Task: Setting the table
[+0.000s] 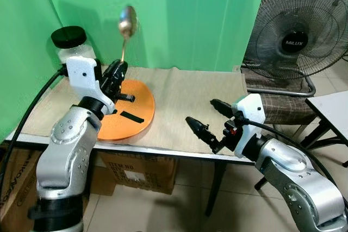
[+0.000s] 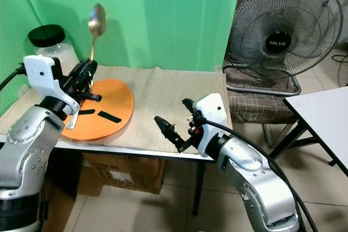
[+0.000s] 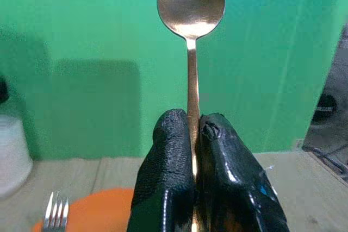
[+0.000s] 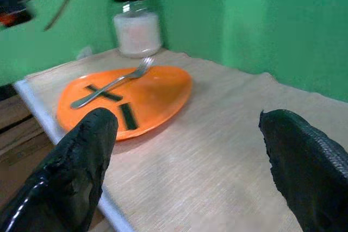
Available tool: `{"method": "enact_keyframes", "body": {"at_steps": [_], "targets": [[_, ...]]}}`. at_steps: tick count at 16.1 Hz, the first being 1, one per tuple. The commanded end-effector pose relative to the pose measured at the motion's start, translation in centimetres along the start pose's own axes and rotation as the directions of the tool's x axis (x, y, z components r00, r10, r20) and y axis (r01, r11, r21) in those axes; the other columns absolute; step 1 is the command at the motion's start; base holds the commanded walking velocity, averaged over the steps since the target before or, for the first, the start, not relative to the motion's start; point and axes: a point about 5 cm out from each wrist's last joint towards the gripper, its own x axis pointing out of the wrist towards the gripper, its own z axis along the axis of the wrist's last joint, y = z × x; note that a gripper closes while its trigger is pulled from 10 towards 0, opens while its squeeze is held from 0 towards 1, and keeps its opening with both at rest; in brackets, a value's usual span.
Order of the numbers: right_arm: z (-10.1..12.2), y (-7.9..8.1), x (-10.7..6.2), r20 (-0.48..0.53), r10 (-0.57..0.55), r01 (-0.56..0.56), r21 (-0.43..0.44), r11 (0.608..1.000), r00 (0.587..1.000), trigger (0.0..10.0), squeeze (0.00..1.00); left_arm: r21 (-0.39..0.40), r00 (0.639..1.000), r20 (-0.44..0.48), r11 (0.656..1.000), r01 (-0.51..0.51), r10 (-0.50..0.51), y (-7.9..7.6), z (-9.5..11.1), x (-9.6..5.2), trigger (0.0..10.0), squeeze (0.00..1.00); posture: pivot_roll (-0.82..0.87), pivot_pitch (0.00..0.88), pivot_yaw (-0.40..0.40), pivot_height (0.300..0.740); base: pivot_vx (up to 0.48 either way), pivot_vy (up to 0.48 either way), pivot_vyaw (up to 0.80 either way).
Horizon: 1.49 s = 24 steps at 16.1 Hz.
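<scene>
Spoon (image 1: 128, 21) stands upright, pinched by its handle in my left gripper (image 1: 115, 74) above the orange plate (image 1: 142, 107) at its 12 o'clock rim, best lowered level beside the fork (image 4: 111, 84), while my right gripper (image 1: 209, 119) waits spread at 3 o'clock.

There is one spoon (image 1: 128, 24), and it stands upright between the closed fingers of the left gripper (image 1: 115, 73), above the left part of the table. There is one fork (image 4: 113, 83), lying on the plate. There is one orange plate (image 1: 138, 101), near the front left corner of the table (image 1: 185, 99). On the plate I count two black strips (image 1: 132, 117). One glass jar (image 1: 70, 44) with a black lid stands at the back left corner. There are two grippers: the left one, and the right gripper (image 1: 209, 119), which is open over the front edge. One fan (image 1: 296, 28) stands beyond the right edge of the table. At least two cardboard boxes are under the table.
</scene>
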Motion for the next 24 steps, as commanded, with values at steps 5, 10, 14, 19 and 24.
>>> {"method": "enact_keyframes", "body": {"at_steps": [5, 10, 14, 19, 24], "targets": [[1.2, 0.0, 0.2, 0.039, -0.056, 0.056, -0.004, 0.998, 0.998, 10.0, 0.0, 0.027, 0.994, -0.05, 0.995, -0.096, 0.098, -0.3, -0.2, -0.6, 0.0, 0.0, -0.12, 0.0, 0.051, 0.74, 0.0, 0.0, 0.0], [1.7, -0.9, 0.3, 0.07, -0.116, 0.114, 0.024, 0.993, 0.991, 10.0, 0.0, 0.063, 0.989, -0.058, 0.989, -0.135, 0.138, -1.3, -0.5, -0.6, 10.0, 0.0, -0.08, 0.0, 0.037, 0.74, 0.0, 0.0, -0.25], [2.2, -1.2, 0.6, 0.092, -0.154, 0.153, 0.013, 0.988, 0.984, 10.0, 0.0, 0.082, 0.988, -0.068, 0.988, -0.132, 0.138, -1.8, -0.8, -1.1, 10.0, 0.0, -0.09, 0.0, 0.04, 0.74, 0.0, 0.0, -0.8], [1.6, -1.7, -0.5, 0.045, -0.222, 0.221, 0.026, 0.975, 0.974, 10.0, 0.0, 0.069, 0.986, -0.11, 0.991, -0.118, 0.125, -2.9, -2.0, -1.7, 10.0, 0.0, -0.11, 0.0, 0.039, 0.74, 0.0, 0.0, -0.8], [1.4, -1.7, -0.3, 0.03, -0.239, 0.24, -0.029, 0.97, 0.971, 10.0, 0.0, 0.092, 0.985, -0.127, 0.99, -0.109, 0.12, -2.9, -2.1, -2.5, 10.0, 0.0, -0.08, 0.0, 0.025, 0.74, 0.0, 0.0, -0.78]]}}
